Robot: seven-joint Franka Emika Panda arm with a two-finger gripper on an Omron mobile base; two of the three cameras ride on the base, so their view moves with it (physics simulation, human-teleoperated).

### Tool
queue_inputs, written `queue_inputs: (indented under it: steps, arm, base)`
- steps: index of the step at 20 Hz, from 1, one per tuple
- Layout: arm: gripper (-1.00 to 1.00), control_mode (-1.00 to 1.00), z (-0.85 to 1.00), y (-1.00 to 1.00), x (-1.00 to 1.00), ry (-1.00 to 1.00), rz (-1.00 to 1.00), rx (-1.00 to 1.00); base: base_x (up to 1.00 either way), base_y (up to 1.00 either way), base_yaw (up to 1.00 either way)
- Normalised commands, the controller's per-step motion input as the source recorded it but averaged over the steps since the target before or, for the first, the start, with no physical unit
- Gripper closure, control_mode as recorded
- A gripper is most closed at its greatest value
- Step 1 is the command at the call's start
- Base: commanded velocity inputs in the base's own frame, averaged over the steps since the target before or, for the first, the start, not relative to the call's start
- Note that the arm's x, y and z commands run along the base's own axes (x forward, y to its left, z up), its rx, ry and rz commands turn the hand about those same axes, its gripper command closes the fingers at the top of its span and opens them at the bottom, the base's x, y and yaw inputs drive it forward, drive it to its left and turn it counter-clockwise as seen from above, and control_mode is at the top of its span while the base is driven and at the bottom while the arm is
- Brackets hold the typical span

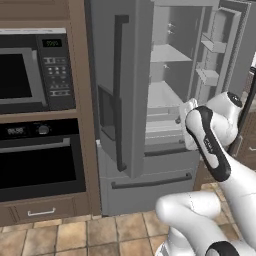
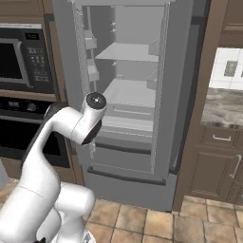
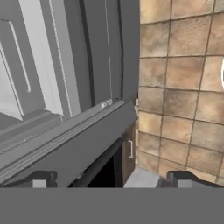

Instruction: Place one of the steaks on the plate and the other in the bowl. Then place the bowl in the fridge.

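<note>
The grey fridge [image 1: 131, 90] stands in front of me with its upper doors swung open, showing pale bare shelves [image 2: 128, 90] and drawers below. My white hand [image 1: 189, 112] hovers at the fridge's lower shelves, just above the drawer front [image 1: 150, 180]. In the hand view my gripper [image 3: 114, 179] is open, its two dark fingertips [image 3: 41, 179] far apart with nothing between them, looking down along the fridge's grey front [image 3: 65, 87] to the tiled floor. The steaks, the plate and the bowl are out of view.
A microwave [image 1: 30, 75] and a black built-in oven [image 1: 40, 160] sit in the wooden cabinet left of the fridge. The open right door with its bins [image 1: 215, 50] juts out. A counter with brown cabinets [image 2: 223, 137] stands to the right. Tiled floor [image 2: 156, 218] lies below.
</note>
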Motion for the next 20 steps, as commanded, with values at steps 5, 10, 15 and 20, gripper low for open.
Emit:
queue_inputs:
  steps: [5, 10, 15, 20]
  arm:
    - [-1.0, -1.0, -0.25, 0.35, 0.87, 0.03, -0.01, 0.01]
    - [-1.0, -1.0, -0.04, -0.08, 0.86, 0.03, -0.04, 0.0]
    - [-1.0, -1.0, -0.14, -0.13, 0.62, 0.03, 0.03, 0.09]
    - [-1.0, -1.0, -0.24, 0.0, 0.81, 0.02, 0.17, 0.0]
  base:
    - [0.0, 0.0, 0.0]
    - [0.0, 0.0, 0.0]
    - [0.0, 0.0, 0.0]
    - [0.0, 0.0, 0.0]
